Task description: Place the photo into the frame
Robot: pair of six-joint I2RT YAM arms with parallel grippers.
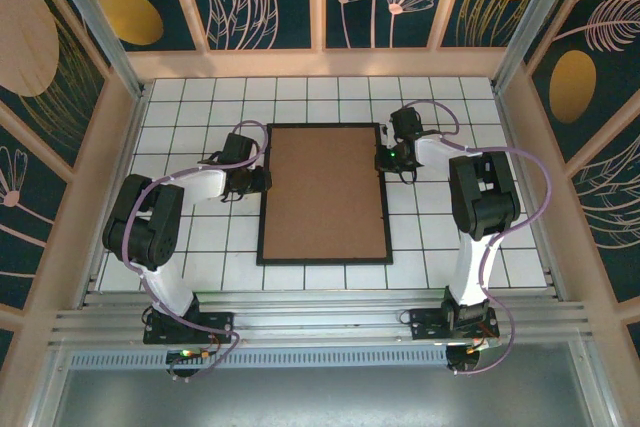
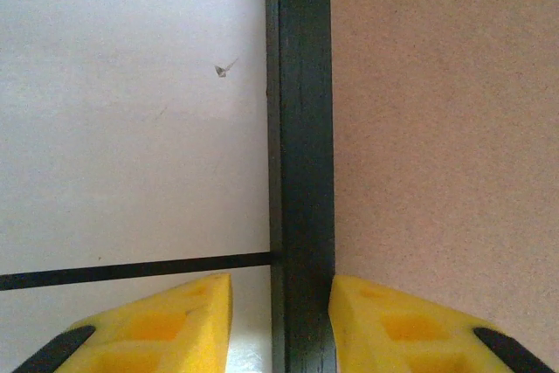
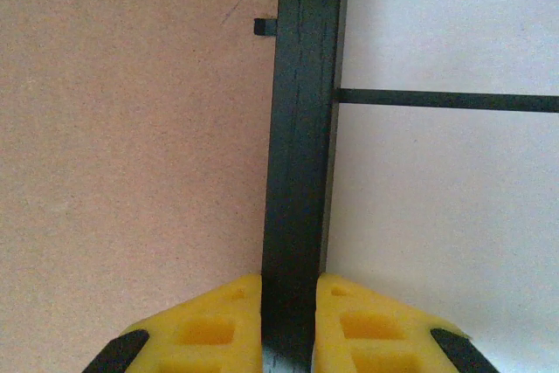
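The black frame (image 1: 322,259) lies flat mid-table with the plain brown backing board (image 1: 325,192) inside it, so the photo is hidden. My left gripper (image 1: 262,181) is at the frame's left rail. In the left wrist view the moulding (image 2: 301,128) runs between the yellow fingers (image 2: 175,325); the right finger touches it, while the left one stands off with white table showing in the gap. My right gripper (image 1: 388,159) is at the right rail. There the moulding (image 3: 301,128) is pinched between both fingers (image 3: 210,329), next to the backing board (image 3: 131,146).
The white tiled table (image 1: 190,117) surrounds the frame, with tall wood-framed floral panels at the left, right and back. A small black retaining tab (image 3: 265,27) sticks from the right rail over the board. An aluminium rail (image 1: 320,322) runs along the near edge.
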